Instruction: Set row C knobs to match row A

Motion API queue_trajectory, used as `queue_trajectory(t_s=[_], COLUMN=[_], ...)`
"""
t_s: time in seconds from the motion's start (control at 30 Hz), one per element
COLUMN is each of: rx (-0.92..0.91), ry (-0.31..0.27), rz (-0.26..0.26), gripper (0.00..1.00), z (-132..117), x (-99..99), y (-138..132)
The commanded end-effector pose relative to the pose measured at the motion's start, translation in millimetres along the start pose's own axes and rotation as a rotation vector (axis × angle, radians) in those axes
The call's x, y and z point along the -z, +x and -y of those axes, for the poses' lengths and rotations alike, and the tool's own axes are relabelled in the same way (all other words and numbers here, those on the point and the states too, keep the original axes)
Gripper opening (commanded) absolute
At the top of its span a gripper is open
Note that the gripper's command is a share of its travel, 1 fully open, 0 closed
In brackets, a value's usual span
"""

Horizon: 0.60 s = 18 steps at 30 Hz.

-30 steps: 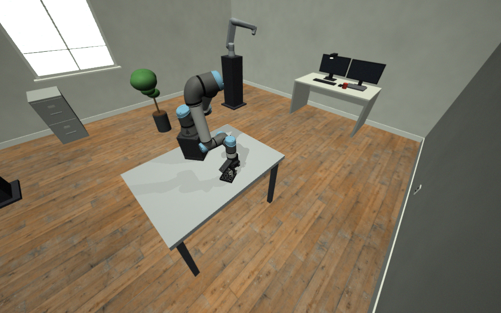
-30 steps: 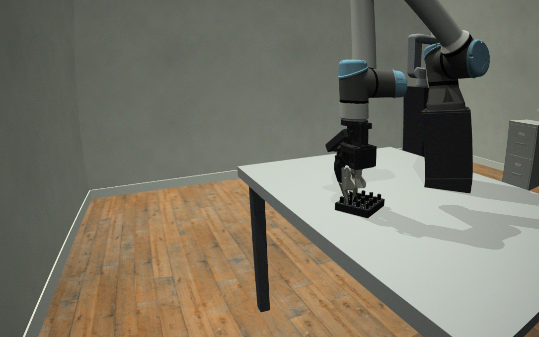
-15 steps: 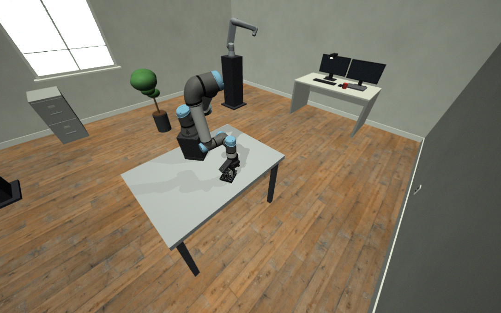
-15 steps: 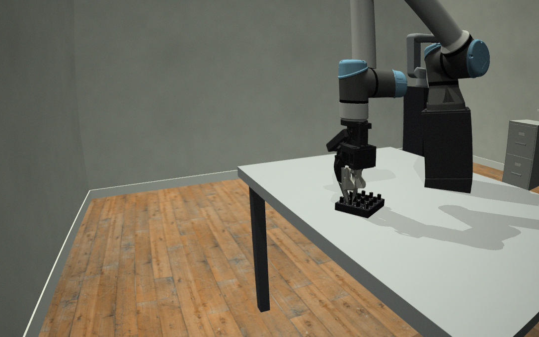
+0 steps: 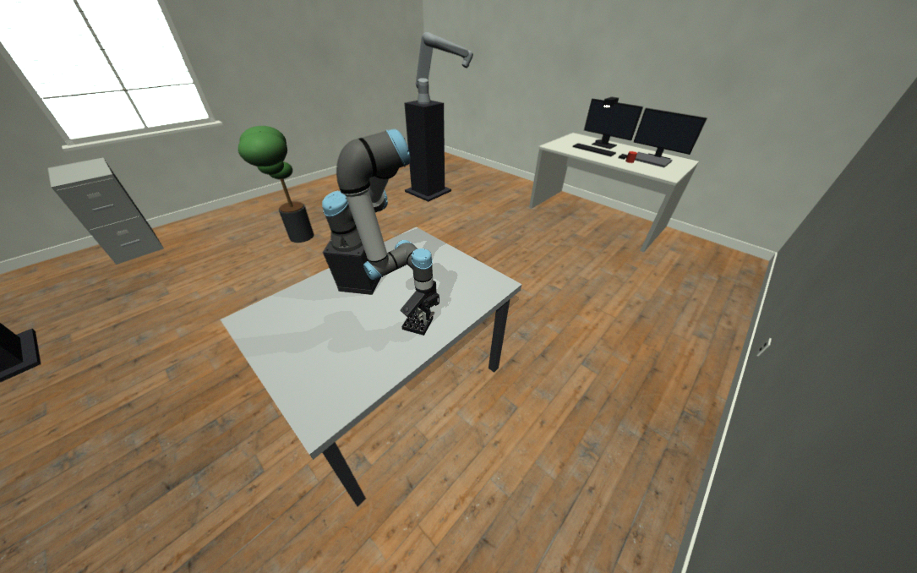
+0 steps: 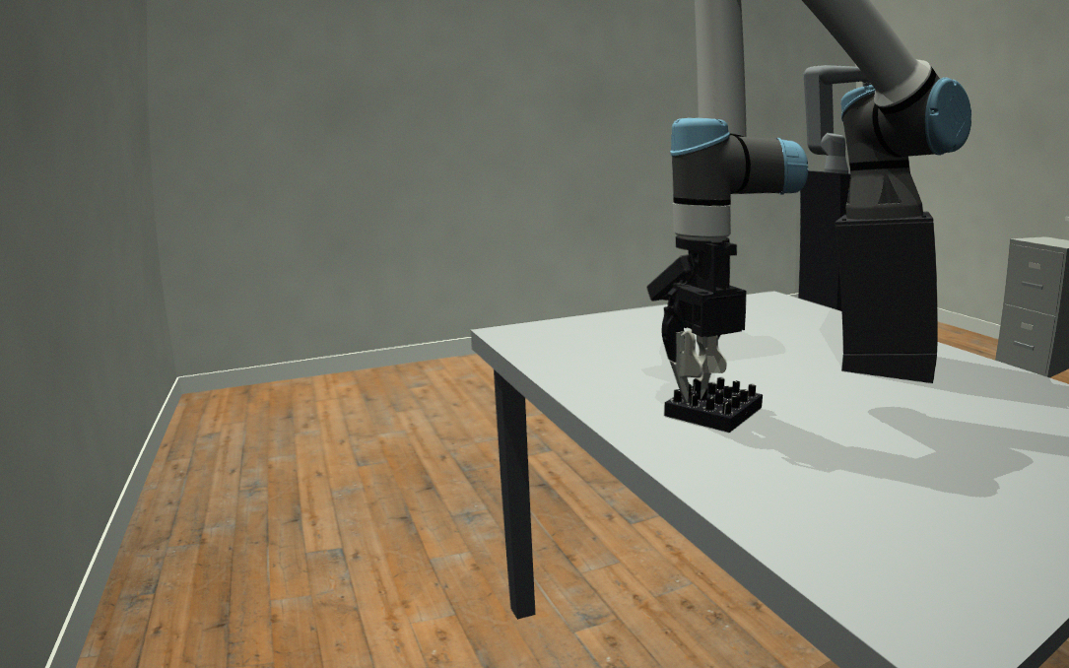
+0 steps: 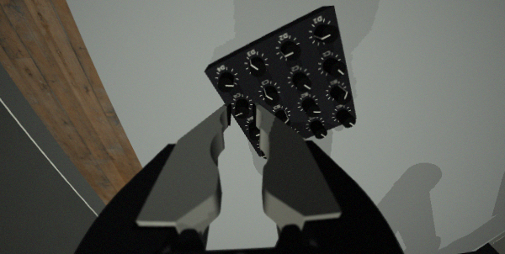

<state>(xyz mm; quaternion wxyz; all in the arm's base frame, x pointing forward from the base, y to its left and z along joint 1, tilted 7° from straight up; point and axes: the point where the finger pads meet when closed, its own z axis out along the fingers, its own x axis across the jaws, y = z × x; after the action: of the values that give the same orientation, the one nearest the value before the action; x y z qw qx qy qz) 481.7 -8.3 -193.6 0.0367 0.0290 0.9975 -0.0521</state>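
Knob box (image 7: 290,75) flat on grey surface (image 6: 770,498) near its edge, hand (image 7: 243,118) just above box's left column, fingers slightly parted and gripping nothing, C-row knob (image 7: 241,107) visible between fingertips, arm upright over box

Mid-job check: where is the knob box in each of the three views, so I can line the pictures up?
Top: knob box small, on the white table near its right edge, directly under the gripper.
Exterior: on the table near its left corner, beneath the jaws.
Wrist: upper centre, tilted, just beyond the fingertips.
Shared landmark: the gripper right above the box.
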Motion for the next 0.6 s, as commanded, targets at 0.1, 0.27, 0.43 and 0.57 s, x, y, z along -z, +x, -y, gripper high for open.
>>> queue_trajectory(t_s=[0.1,0.27,0.43,0.57], rx=[0.000,0.000,0.000,0.000], ry=[0.000,0.000,0.000,0.000], rz=[0.001,0.001,0.001,0.001], gripper=[0.11,0.11,0.11,0.11], z=[0.0,0.0,0.0,0.0], x=[0.4,0.4,1.8,8.4], y=[-0.5,-0.5,-0.5,-0.5])
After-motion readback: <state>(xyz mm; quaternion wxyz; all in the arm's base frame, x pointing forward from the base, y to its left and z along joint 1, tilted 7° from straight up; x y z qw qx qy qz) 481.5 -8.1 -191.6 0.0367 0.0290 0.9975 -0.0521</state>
